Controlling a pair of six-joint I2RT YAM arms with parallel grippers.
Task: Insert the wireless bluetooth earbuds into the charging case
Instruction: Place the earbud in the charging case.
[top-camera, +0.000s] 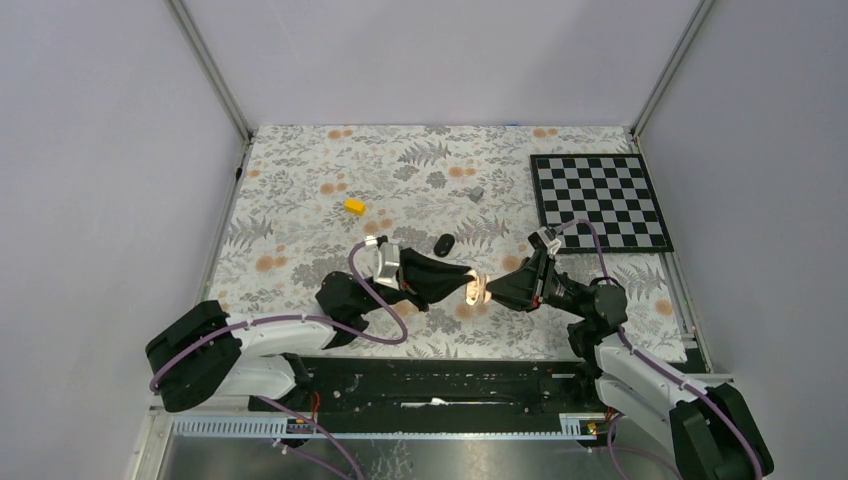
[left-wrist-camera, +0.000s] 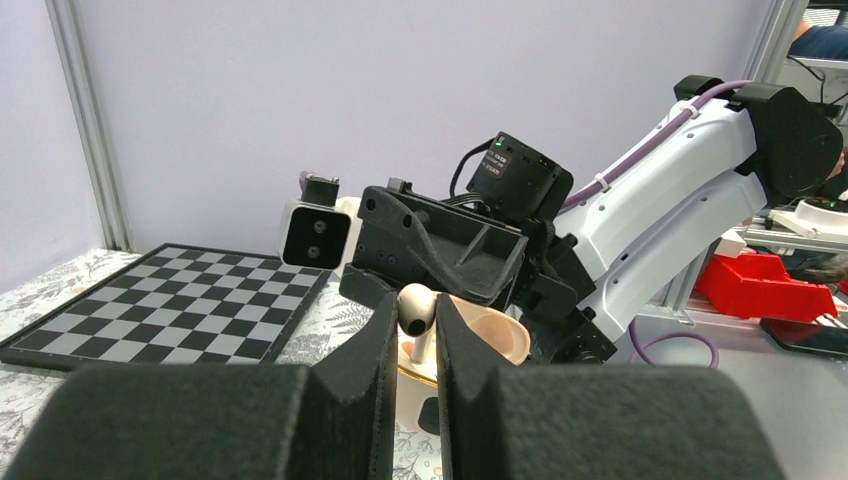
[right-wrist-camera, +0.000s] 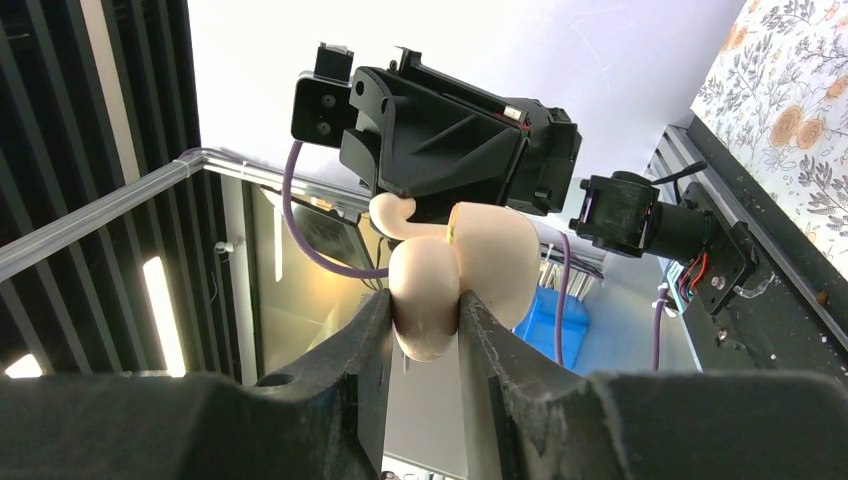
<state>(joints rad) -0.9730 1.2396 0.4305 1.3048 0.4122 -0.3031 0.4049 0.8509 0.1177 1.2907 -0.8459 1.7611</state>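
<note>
While left fingers (left-wrist-camera: 370, 372) pinch a cream earbud (left-wrist-camera: 415, 310), right fingers (right-wrist-camera: 362, 370) clamp the case (right-wrist-camera: 492, 265), its inside mostly hidden

**A:** anyone manage to read any text in these shots? labels, brands, whatever

**B:** honestly nope, nothing legible. Only print I can find is a small label with white lettering on the black box (left-wrist-camera: 520, 165), up and to the right of the chessboard (left-wrist-camera: 170, 305) in the left wrist view. It looks like a couple of short lines, but it's way too tiny and fuzzy to make out. The overhead and right wrist views give me nothing readable either.
</note>
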